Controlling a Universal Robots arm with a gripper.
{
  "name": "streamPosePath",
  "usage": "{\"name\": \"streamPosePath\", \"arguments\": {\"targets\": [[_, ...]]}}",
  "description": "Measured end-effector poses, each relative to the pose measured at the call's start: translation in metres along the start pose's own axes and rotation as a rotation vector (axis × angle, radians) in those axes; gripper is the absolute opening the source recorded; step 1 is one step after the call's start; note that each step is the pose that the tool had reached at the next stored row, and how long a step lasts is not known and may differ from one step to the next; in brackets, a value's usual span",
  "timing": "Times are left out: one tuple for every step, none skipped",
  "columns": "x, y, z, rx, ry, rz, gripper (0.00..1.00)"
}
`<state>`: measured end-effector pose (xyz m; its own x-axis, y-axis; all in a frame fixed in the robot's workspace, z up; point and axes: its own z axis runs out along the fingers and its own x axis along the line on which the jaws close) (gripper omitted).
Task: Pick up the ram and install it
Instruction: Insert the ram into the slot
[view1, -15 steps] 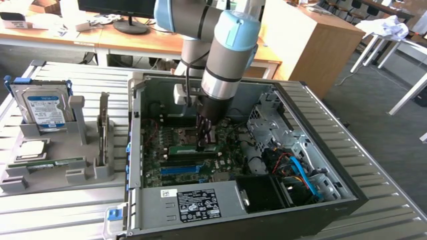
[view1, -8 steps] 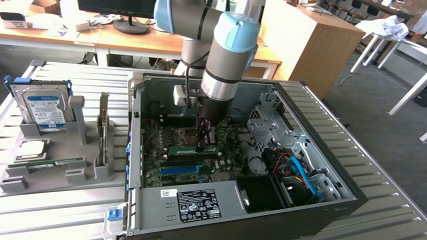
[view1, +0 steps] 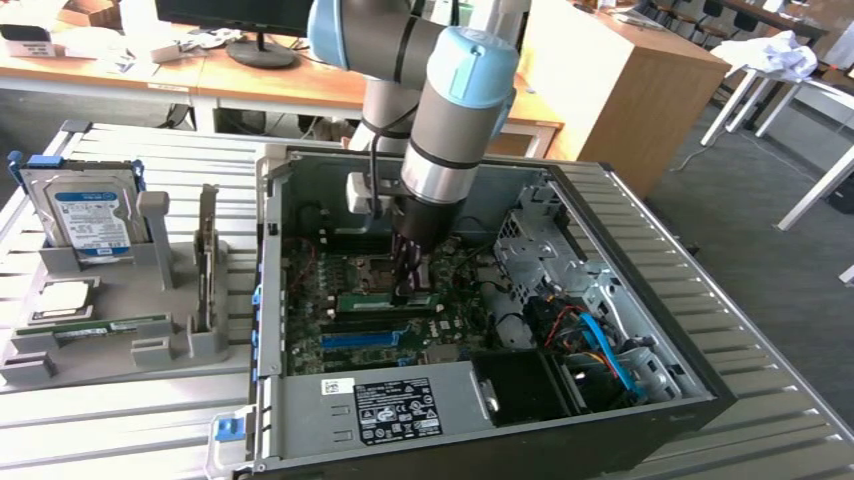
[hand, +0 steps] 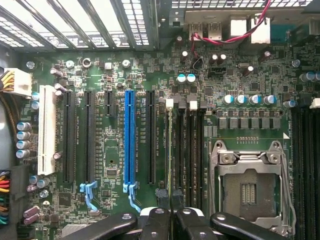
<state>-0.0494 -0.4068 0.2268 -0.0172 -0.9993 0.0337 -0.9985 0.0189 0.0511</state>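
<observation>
A: Where's the long thin green circuit-board ram stick (view1: 384, 298) seen?

B: Inside the open dark metal computer case (view1: 675, 312). It's set edge-down on the green motherboard (hand: 112, 165), at the black memory slots (hand: 195, 150) next to the empty silver CPU socket (hand: 249, 192).

A: And the black-fingered gripper (view1: 404, 285)?

B: Fingers are pressed nearly together, w/ the stick's top edge pinched betw. them. It's held vertical, prob. so the contacts can be pushed straight into a slot.
</observation>
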Motion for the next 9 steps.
{"name": "streamPosePath", "arguments": {"targets": [[0.0,0.0,0.0003,-0.0001,0.0002,0.0,0.13],[0.0,0.0,0.0005,-0.0002,0.0005,0.0,0.13],[0.0,0.0,0.0008,-0.0003,0.0007,0.0,0.13],[0.0001,0.0,0.0011,-0.0003,0.0007,0.0,0.13],[0.0,-0.0001,0.0014,-0.0003,0.0007,0.0,0.13],[0.0,-0.0001,0.0017,-0.0003,0.0006,0.0,0.13],[0.0,-0.0001,0.0019,-0.0002,0.0004,0.0,0.13],[-0.0001,-0.0001,0.002,-0.0001,0.0002,0.0,0.13],[-0.0001,-0.0001,0.002,-0.0001,0.0001,0.0,0.13]]}}
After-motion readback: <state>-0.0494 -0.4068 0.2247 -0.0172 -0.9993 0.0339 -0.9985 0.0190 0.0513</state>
